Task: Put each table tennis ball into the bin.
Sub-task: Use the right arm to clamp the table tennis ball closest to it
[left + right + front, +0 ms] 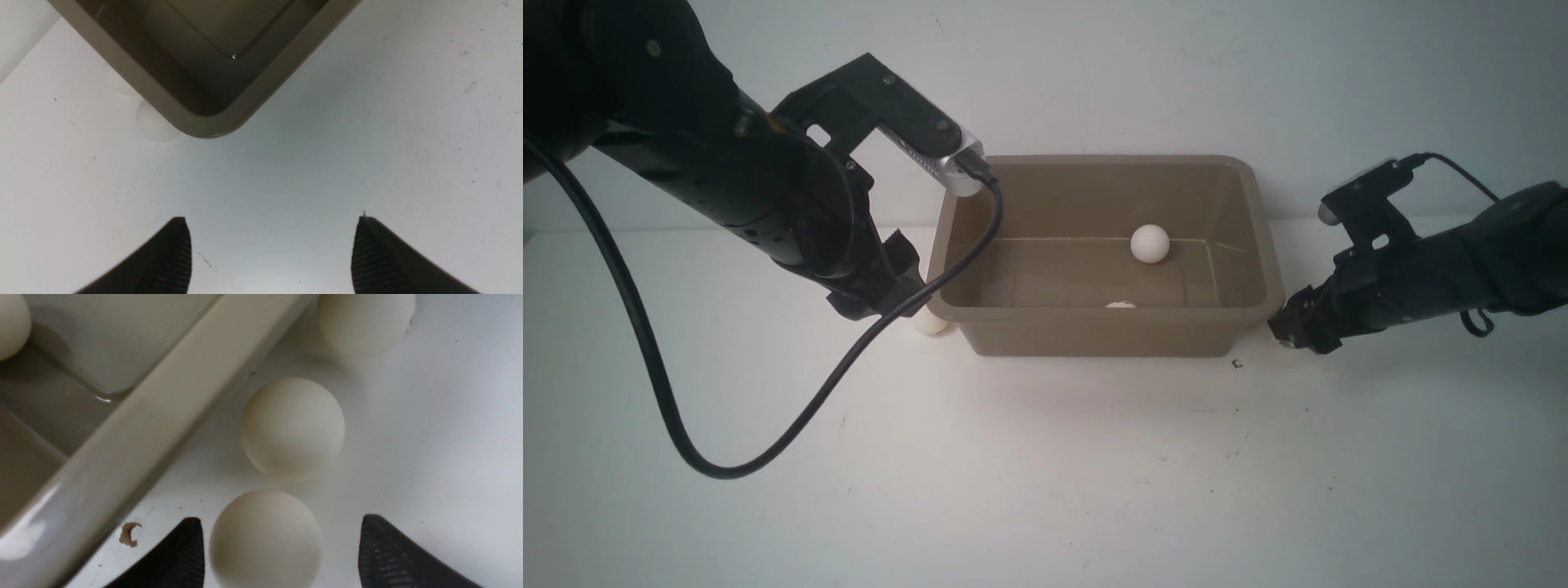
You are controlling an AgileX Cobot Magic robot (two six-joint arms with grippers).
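The right gripper [282, 517] sits low over the desk [1045, 474] at the near right corner of the bin [1098, 336]. Its jaws are parted. The first ball [265, 539] lies on the desk between the fingers. It is close against one finger [179, 555], and I cannot tell whether they touch. A clear gap separates it from the other finger, so it is not gripped.

Just past it lies a second ball [292, 428], near the bin's rim. A third ball [365, 322] lies farther along the bin's right side. A small brown scrap [130, 534] lies on the desk between the finger and the rim.

The left gripper [271, 218] hangs over the desk at the bin's near left corner, jaws wide apart with nothing between them. A corner ball [929, 324] rests on the desk just beside that corner, partly under the flared rim. A fainter ball [120, 83] shows farther along the bin's left side.

The bin stands at the middle of the desk's back edge. Inside it, one ball [1150, 243] lies by the far wall. Another ball [1121, 305] just peeks over the near wall.
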